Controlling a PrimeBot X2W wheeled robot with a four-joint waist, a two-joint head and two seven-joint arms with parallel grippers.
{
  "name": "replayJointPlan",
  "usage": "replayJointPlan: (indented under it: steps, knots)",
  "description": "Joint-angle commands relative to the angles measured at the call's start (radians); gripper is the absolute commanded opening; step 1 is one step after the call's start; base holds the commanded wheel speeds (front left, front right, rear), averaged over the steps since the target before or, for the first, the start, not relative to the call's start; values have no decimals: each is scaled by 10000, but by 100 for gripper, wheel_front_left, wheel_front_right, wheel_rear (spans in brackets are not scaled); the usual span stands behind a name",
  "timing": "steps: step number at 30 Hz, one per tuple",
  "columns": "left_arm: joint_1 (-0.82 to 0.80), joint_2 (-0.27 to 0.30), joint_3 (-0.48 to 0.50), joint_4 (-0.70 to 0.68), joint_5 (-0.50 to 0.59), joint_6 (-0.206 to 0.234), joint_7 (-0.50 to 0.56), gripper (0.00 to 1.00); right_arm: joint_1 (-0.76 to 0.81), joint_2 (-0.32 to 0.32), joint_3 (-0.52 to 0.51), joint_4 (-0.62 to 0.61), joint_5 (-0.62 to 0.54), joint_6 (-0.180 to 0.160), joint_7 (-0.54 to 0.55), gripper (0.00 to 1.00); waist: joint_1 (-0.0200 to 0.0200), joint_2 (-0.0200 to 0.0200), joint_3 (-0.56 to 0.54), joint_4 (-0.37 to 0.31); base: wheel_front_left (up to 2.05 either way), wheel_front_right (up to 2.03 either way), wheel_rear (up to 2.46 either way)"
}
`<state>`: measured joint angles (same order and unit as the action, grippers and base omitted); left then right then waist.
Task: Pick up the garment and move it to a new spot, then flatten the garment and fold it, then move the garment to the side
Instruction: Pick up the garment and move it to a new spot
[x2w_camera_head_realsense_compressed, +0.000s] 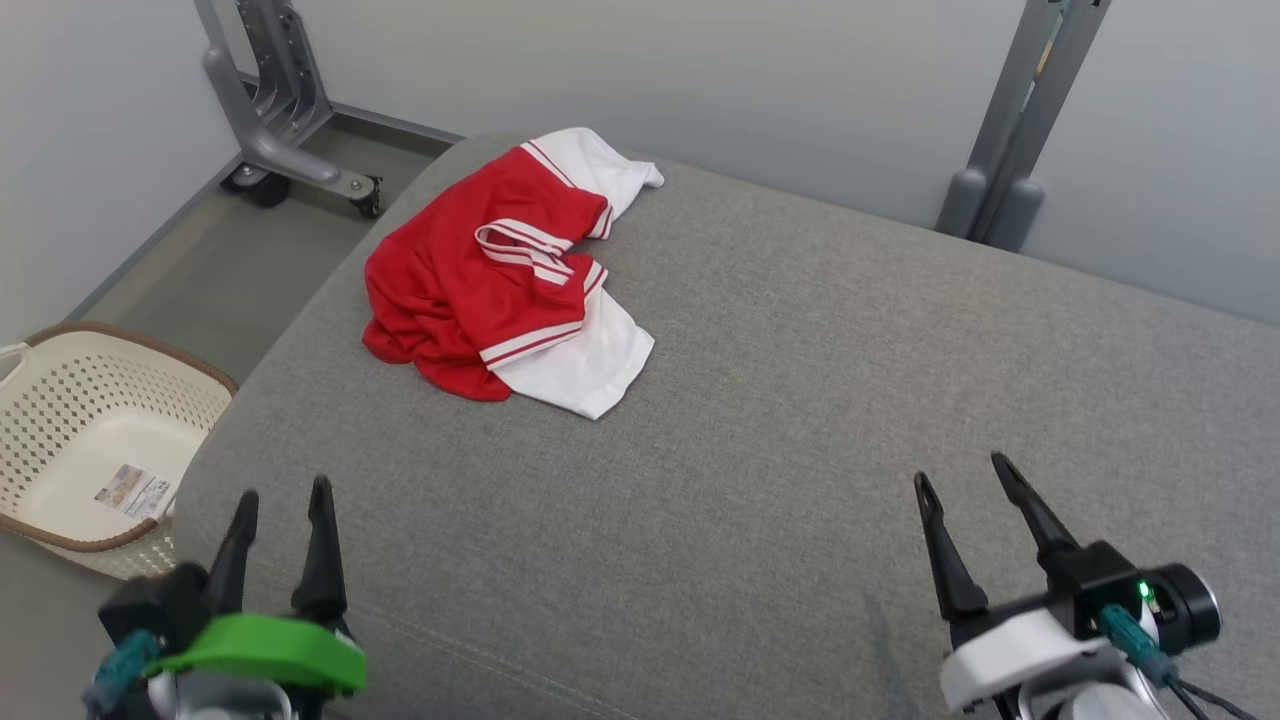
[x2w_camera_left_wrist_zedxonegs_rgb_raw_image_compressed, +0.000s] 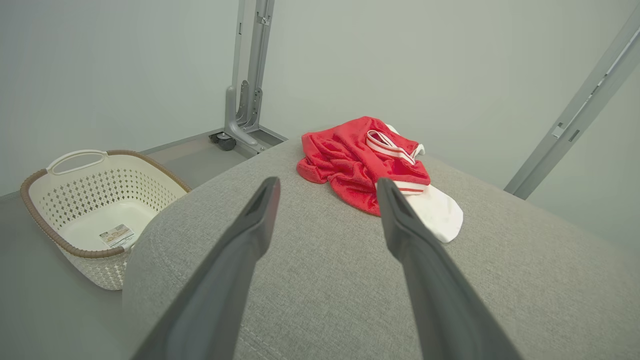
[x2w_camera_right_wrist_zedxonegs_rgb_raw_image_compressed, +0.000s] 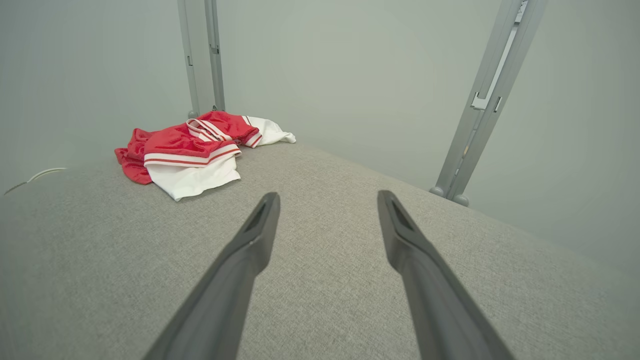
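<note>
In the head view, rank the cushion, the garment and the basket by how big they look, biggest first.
1. Cushion: by far the largest.
2. Garment and basket: close. The garment looks slightly bigger, but the basket is cut off by the frame edge, so I won't rank them.

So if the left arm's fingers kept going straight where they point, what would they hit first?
Most likely the crumpled red and white garment, lying ahead of the left fingers on the grey cushion. If they tilt downward, the cushion comes first; depth is hard to judge.
</note>
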<state>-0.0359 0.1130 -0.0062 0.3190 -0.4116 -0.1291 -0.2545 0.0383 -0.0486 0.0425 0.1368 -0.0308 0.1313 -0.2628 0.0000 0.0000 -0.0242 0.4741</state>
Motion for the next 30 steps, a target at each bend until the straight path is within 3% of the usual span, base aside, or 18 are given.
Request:
replayJointPlan:
  steps: [1, 10, 19, 30]
  knots:
    - [-752, 237, -140, 158, -220, -31, 89, 100, -500, -74, 114, -128, -211, -11, -26, 100, 0, 0, 916, -568, 0, 0, 0]
    - [-4477, 1429, -1099, 1797, -2502, -31, 1122, 100, -2425, -339, 283, -479, -1155, -11, -26, 100, 0, 0, 3807, -1650, 0, 0, 0]
    - [-6847, 2386, -2491, 4027, -4594, -31, 2623, 100, -3002, -355, 328, -638, -1704, -12, -26, 100, 0, 0, 5064, -2203, 0, 0, 0]
    - [-8159, 2341, -3382, 5865, -6353, -31, 3118, 100, -2736, -523, 451, -973, -2011, -11, -26, 100, 0, 0, 5455, -2471, 0, 0, 0]
